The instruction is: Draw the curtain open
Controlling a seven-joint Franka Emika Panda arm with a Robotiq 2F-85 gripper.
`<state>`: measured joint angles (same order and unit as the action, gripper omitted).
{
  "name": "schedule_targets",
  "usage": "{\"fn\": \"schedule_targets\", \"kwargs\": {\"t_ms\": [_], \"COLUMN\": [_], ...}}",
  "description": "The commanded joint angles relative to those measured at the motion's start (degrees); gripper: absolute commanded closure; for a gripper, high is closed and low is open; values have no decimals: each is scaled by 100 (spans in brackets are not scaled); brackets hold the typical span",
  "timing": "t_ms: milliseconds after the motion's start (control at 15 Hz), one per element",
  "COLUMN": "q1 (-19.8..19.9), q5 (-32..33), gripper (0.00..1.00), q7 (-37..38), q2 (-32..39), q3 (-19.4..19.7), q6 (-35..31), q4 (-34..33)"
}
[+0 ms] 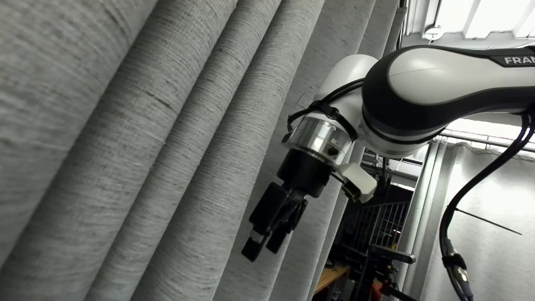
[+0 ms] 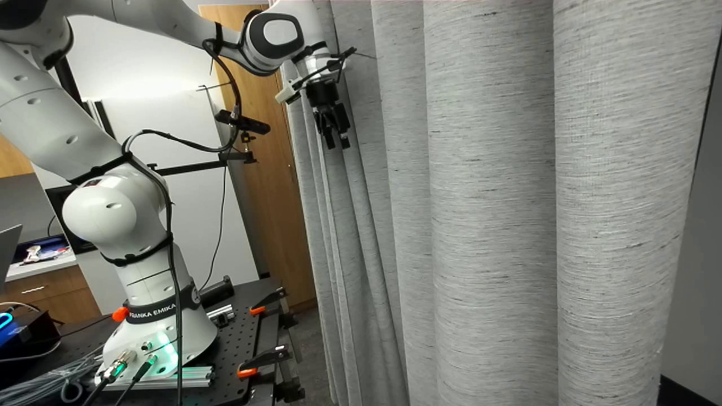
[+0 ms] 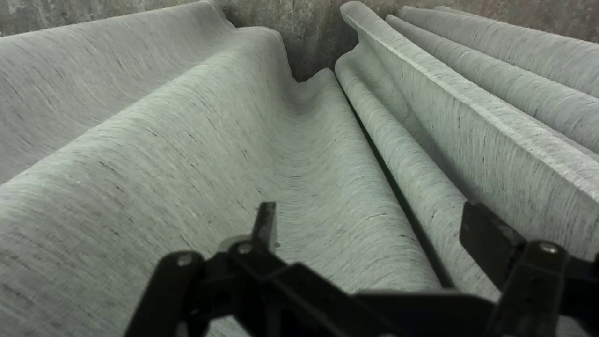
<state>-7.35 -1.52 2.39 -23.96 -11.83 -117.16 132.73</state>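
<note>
The light-grey heathered curtain [image 2: 491, 197] hangs in deep pleats alongside the Robotiq gripper [image 3: 372, 224], running far below it. The gripper's fingers [image 3: 489, 245] stand spread; I cannot tell whether they touch cloth. The woven fabric looks soft and pliant at any single pleat, probably heavy as a whole, hardly fragile; a shallow pinch might slip. I would take the narrow rounded fold [image 3: 412, 168] that shows between the gripper's fingers, bordering a dark slit [image 3: 421, 234]. Only the wrist view makes that slit plain, with the hem [image 3: 269, 36] below the gripper; an exterior view alone shows a perforated base plate [image 2: 232, 338], also below it.
</note>
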Motion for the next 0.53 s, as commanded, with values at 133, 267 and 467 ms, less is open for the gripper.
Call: {"fn": "schedule_targets", "kwargs": {"t_ms": [133, 267, 467], "q1": [-9, 6, -47], "q5": [169, 182, 147], "gripper": [0, 0, 0], "q7": [272, 397, 276], "q2": [0, -3, 13], "q3": [-7, -24, 27], "q6": [41, 45, 155], "q4": [-18, -15, -43]}}
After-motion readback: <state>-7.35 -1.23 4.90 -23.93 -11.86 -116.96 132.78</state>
